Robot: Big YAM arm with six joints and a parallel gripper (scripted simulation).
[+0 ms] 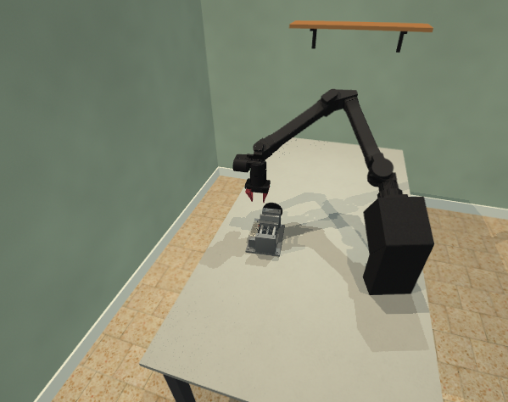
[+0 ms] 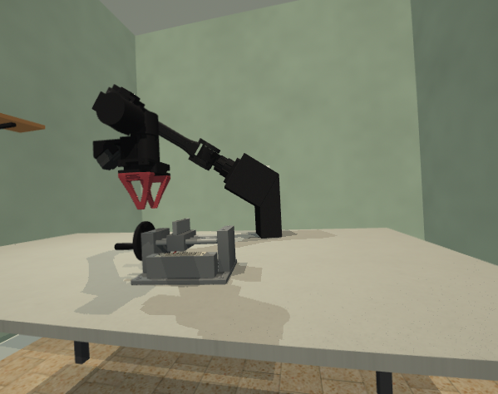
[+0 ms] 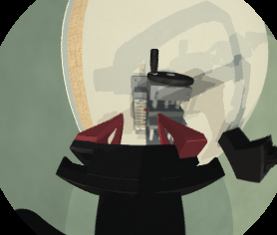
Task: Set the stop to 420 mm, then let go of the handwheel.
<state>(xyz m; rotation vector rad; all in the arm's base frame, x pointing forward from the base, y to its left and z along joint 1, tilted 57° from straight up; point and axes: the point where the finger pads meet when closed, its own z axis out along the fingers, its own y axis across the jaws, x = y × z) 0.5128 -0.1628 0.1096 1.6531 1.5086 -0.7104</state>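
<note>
On my three views, no text, brand, number or sign is legible. The scale [image 2: 183,253] [image 3: 140,114] on the grey fixture [image 2: 181,267] [image 3: 138,81], beside the long counter edge farthest from the arm's base, carries fine graduation marks and a small red mark. At this resolution, I cannot resolve any characters on it.

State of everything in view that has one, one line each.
gripper: open, nothing between the fingers, above the fixture
handwheel: not held, crank handle sticking out to the side away from the fixture
stop: on its rods, nearer the handwheel end; scale value unreadable
fixture: upright on the table
wall shelf: bare on top as far as seen
</note>
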